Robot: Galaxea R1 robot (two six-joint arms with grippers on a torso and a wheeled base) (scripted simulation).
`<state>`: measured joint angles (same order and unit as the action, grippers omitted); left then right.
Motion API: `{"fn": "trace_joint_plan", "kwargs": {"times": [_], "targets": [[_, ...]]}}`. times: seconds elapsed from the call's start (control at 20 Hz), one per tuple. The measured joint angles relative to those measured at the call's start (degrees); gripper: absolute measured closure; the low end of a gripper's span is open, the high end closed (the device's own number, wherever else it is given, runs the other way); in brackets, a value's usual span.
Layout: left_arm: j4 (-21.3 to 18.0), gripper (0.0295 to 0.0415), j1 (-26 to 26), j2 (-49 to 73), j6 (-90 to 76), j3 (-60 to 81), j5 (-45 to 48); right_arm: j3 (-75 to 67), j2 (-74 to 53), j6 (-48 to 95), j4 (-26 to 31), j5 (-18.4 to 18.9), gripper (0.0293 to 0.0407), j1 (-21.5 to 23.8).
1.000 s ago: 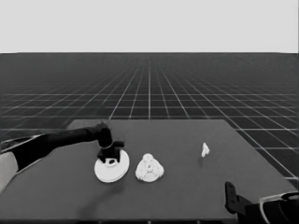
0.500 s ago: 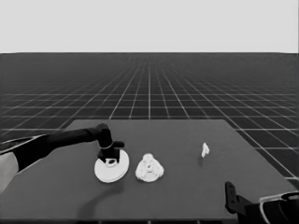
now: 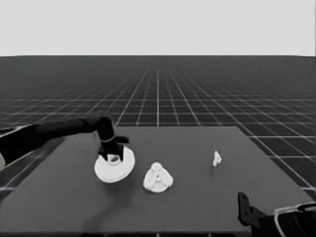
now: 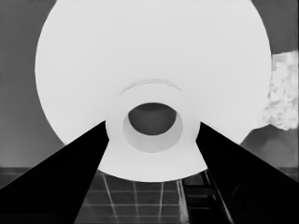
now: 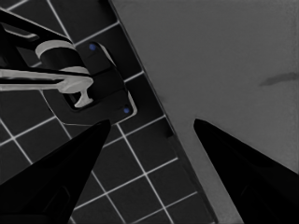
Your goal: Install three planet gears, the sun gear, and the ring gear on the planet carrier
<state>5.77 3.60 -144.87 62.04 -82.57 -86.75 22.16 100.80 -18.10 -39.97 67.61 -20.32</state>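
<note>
Head view, left gripper [image 3: 112, 156] gripping larger round part [image 3: 118, 169]

The left arm [image 3: 54, 131] is black along most of its visible length, round and smooth, with a pale grey part at the picture's edge. The left gripper [image 4: 152, 133] shows 2 long black fingers [image 4: 70, 177] tapering to points. The right arm [image 3: 291, 222] is black with a pale grey curved band, and the right gripper [image 5: 152, 123] has 2 matching black pointed fingers [image 5: 60, 172].
</note>
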Motion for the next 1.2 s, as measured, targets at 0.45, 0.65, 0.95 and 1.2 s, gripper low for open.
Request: {"fn": "trace_joint_plan", "kwargs": {"times": [0.45,0.65,0.95,1.2], "targets": [[2.4,0.0362,-1.9,-27.7,16.9,-10.7,-1.5,0.0,0.0,0.0,0.0,0.0,0.0315,0.0],[2.5,0.0362,-2.0,-30.0,16.5,-13.6,-1.5,0.0,0.0,0.0,0.0,0.0,0.0315,0.0],[7.5,0.0362,-7.2,-31.0,14.7,-16.7,-0.1,0.0,0.0,0.0,0.0,0.0,0.0315,0.0],[7.8,0.0362,-7.5,-31.1,14.5,-16.9,0.1,0.0,0.0,0.0,0.0,0.0,0.0315,0.0]]}}
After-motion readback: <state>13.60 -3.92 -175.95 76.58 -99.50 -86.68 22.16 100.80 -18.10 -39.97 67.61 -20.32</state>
